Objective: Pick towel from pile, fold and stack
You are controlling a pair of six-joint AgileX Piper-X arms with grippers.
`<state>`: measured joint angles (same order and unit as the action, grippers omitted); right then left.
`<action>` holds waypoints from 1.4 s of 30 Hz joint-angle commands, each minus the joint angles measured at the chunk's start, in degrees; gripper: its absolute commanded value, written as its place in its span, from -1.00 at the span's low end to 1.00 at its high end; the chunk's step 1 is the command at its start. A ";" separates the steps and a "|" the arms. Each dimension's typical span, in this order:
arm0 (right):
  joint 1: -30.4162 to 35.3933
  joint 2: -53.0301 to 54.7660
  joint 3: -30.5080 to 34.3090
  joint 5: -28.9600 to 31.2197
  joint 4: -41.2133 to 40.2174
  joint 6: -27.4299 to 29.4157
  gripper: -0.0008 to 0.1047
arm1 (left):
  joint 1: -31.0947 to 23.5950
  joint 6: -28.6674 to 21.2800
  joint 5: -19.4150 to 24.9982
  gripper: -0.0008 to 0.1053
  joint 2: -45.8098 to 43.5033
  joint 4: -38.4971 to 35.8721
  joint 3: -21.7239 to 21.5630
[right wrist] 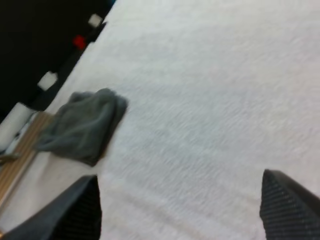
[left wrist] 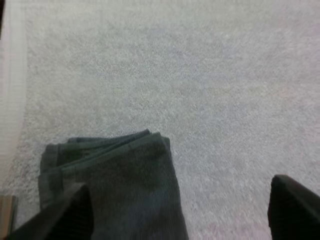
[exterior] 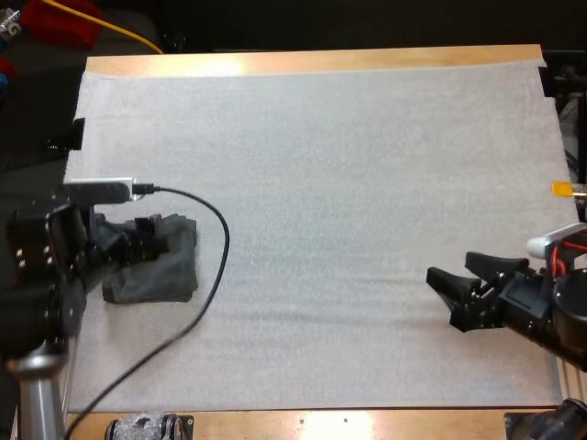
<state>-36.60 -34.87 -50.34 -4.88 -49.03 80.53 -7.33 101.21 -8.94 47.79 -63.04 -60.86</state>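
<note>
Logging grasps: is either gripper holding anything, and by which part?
Nothing is held: left gripper open over the towel, right gripper open over the mat.

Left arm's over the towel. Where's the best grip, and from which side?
Probably the towel edge facing the bare mat, taken straight down from above. The towel lies flat and folded, and that edge still sits well below the open left hand.
</note>
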 commanded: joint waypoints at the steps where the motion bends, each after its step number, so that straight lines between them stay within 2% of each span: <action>1: 1.37 0.18 -0.19 -0.07 -0.36 1.57 0.25 | 0.29 0.53 -0.62 0.33 -1.20 -0.35 -0.32; 3: 5.68 0.18 -0.35 -1.16 -2.47 3.23 0.25 | 0.29 0.53 -2.30 0.33 -3.76 -1.32 -0.32; 9: 13.07 0.18 -0.36 -3.21 -8.88 6.93 0.25 | 0.30 0.53 -2.47 0.33 -6.20 -3.14 -0.32; 13: 17.57 0.18 -0.36 -3.21 -11.95 9.32 0.25 | 2.26 0.53 -2.47 0.33 -6.89 -3.51 -0.32; 16: 23.85 0.18 -0.36 -3.27 -14.25 11.31 0.25 | 5.55 0.07 -2.09 0.33 -7.21 -5.40 -0.32; 21: 30.28 0.18 -0.36 -3.54 -15.53 12.85 0.25 | 7.16 -0.72 -1.81 0.33 -7.69 -6.60 -0.32; 22: 33.45 0.20 -0.36 -3.54 -16.99 14.98 0.25 | 7.16 -0.81 -1.85 0.33 -8.73 -6.84 -0.32; 26: 36.43 0.82 -0.36 -3.49 -18.83 17.82 0.25 | 7.16 -1.15 -1.74 0.33 -9.88 -7.12 -0.32; 27: 38.68 3.68 -0.79 -1.24 -20.55 22.00 0.25 | 7.61 -1.19 -1.59 0.33 -10.87 -7.89 -0.32; 31: 38.67 7.20 -0.99 0.93 -21.66 23.91 0.25 | 9.62 -2.96 -0.66 0.33 -11.61 -9.53 -0.21; 34: 38.49 11.73 -0.99 1.27 -23.28 27.30 0.25 | 10.46 -3.42 1.92 0.33 -14.88 -10.39 -0.06; 42: 38.47 19.87 -0.99 1.27 -23.28 27.64 0.25 | 10.46 -3.42 1.92 0.33 -25.54 -10.39 -0.08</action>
<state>1.78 -14.84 -50.89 -3.68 -72.17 107.46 2.78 97.82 -7.59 23.13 -73.18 -60.86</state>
